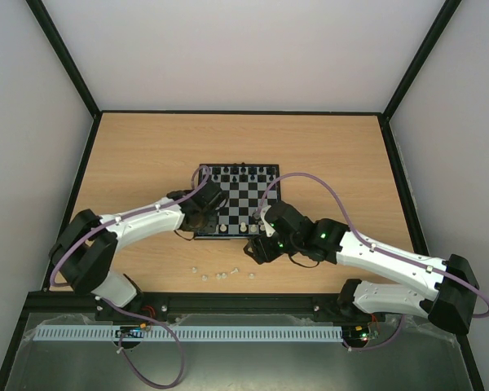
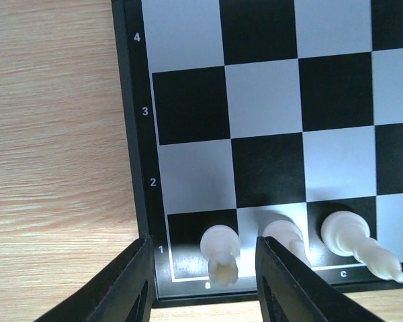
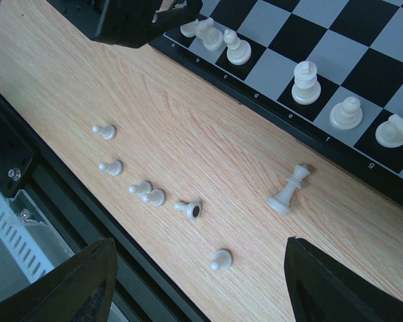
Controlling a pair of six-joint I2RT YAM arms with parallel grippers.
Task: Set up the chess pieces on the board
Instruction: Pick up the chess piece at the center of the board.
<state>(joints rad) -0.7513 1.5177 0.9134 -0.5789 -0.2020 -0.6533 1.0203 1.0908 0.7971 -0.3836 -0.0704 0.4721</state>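
Spread fingers of the left gripper [image 2: 203, 245] flank a white rook [image 2: 221, 258] at the board [image 2: 131, 134] corner. Right gripper [image 3: 200, 241] hangs open above loose white pawns [image 3: 151, 194] and a toppled taller piece [image 3: 289, 191] on the table [image 3: 188, 107].

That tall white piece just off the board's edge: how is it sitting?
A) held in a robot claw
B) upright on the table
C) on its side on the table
C: the tall white piece lies tipped over on the wooden table beside the board.
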